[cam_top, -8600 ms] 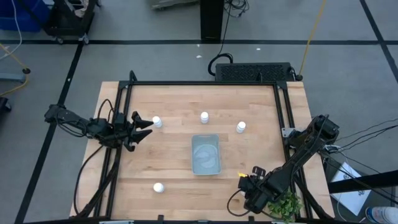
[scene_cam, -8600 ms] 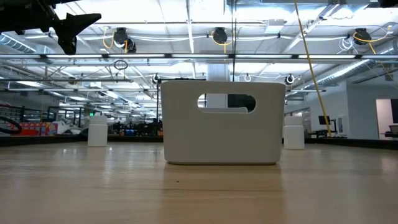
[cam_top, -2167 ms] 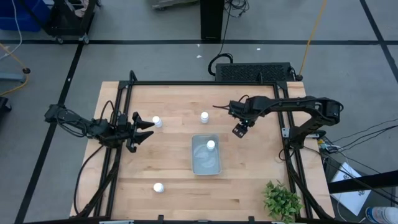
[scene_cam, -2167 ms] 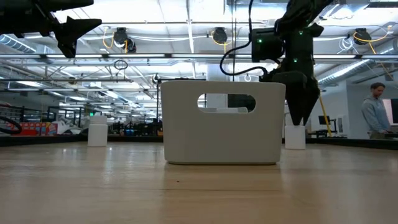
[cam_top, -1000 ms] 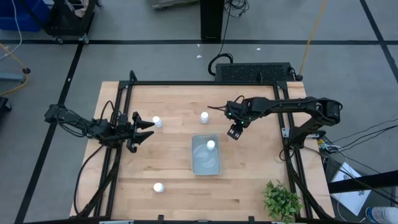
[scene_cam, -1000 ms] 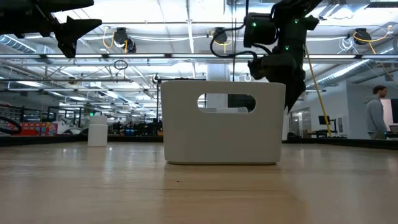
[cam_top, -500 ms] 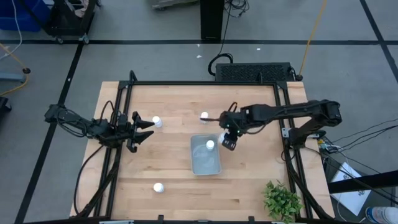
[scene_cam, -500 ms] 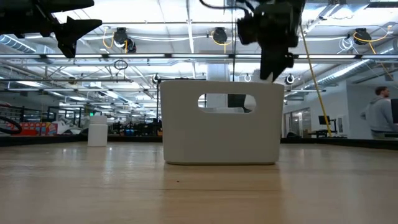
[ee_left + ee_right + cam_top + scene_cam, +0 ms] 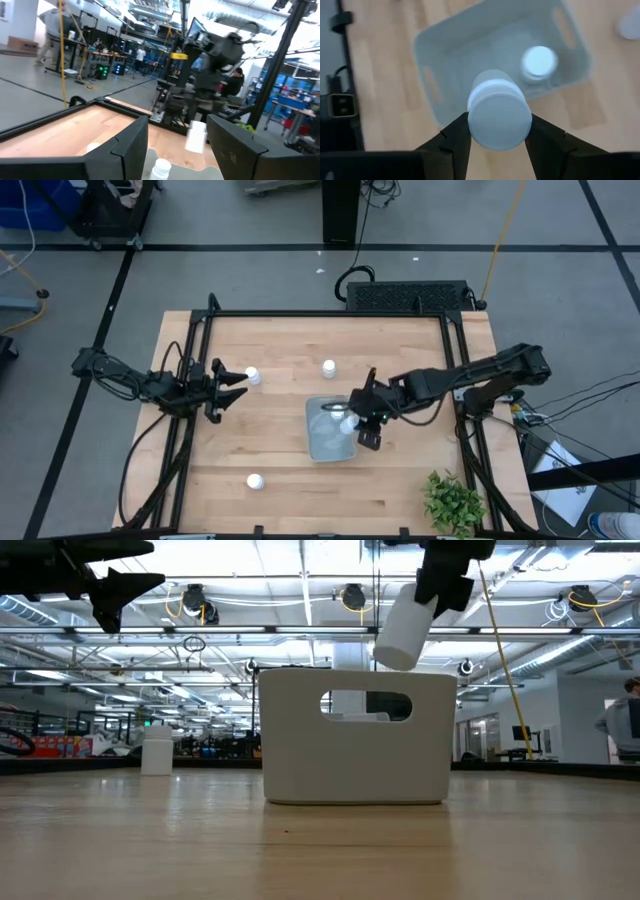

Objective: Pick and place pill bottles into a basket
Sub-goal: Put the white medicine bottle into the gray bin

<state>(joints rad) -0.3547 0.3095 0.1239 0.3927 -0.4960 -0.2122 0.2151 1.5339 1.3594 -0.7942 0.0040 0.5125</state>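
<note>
Right gripper is pinching a pill bottle | hanging tilted directly above the basket | left gripper is waiting spread, far left.

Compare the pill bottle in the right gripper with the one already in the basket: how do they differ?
The held bottle hangs tilted above the basket, clamped in the right gripper; the bottle inside stands on the basket floor, untouched. The held one is over the basket's rim, the other near a corner. Both are white with white caps.
</note>
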